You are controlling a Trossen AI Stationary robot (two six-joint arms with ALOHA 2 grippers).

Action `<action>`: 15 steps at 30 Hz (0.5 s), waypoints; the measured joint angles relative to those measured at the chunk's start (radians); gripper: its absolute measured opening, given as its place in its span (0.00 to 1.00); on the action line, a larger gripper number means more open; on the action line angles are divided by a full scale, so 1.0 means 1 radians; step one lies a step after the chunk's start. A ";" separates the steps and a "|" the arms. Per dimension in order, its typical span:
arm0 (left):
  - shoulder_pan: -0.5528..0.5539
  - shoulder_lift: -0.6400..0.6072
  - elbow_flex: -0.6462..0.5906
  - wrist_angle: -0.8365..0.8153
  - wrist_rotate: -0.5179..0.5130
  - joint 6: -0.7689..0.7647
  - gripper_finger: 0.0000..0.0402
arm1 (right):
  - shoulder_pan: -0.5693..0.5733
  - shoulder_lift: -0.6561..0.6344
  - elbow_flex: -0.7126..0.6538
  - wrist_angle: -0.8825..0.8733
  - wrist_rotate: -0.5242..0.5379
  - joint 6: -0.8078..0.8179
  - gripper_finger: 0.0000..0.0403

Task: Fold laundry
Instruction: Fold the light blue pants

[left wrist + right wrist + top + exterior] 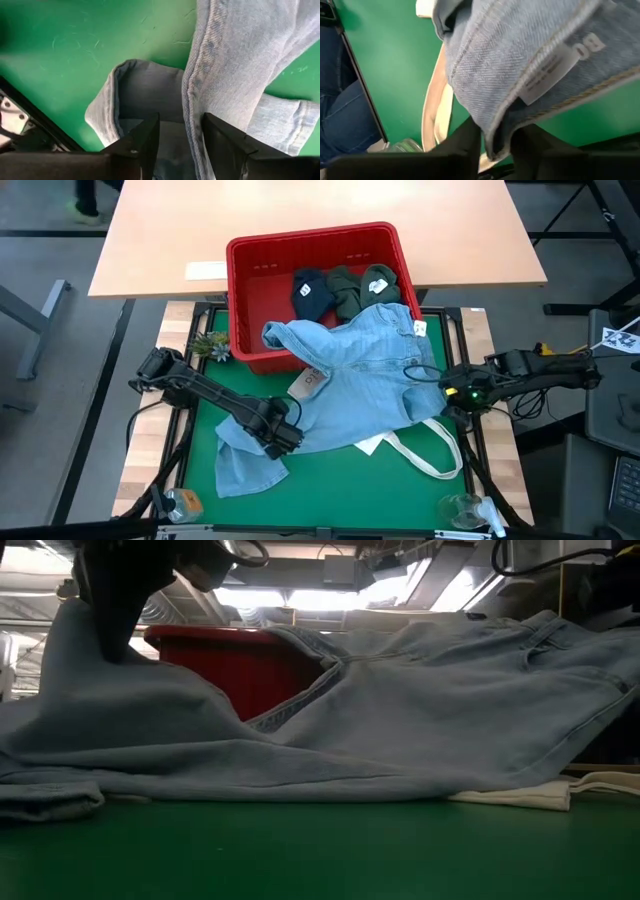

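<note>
1. Light blue denim jeans (pixel 350 385): soft, faded cotton twill, spread crumpled across the green table mat (pixel 330 475). The upper part drapes over the front wall of the red plastic slotted basket (pixel 250 280); one leg end lies folded near the mat's front left. A raised side seam and a turned hem show in the left wrist view; a white sewn label shows in the right wrist view.
2. Navy blue garment (pixel 312 293) and dark olive green garments (pixel 362 288): bunched inside the basket, behind the jeans.
3. White canvas tote bag (pixel 420 455): partly under the jeans, long handles looping out at front right.
4. Left gripper (pixel 181 145): at the jeans' left leg, fingers parted with the seam fold between them, not clamped.
5. Right gripper (pixel 495 145): at the jeans' right edge, fingers slightly apart, denim edge between them.
</note>
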 joint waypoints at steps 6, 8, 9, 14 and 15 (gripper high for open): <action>0.000 -0.019 0.000 0.001 0.023 0.059 0.36 | 0.000 0.000 0.000 0.018 -0.017 -0.008 0.38; 0.000 -0.041 0.000 0.001 0.029 0.060 0.36 | 0.000 0.000 0.000 0.017 -0.039 -0.009 0.40; 0.000 -0.056 0.000 0.001 0.030 0.054 0.36 | 0.000 0.000 0.000 0.017 -0.050 -0.011 0.40; 0.005 -0.127 0.000 -0.007 0.017 -0.006 0.36 | 0.000 0.000 0.000 0.009 -0.080 -0.035 0.39; 0.007 -0.143 0.000 -0.007 0.011 -0.014 0.36 | 0.000 0.000 0.000 0.009 -0.081 -0.040 0.39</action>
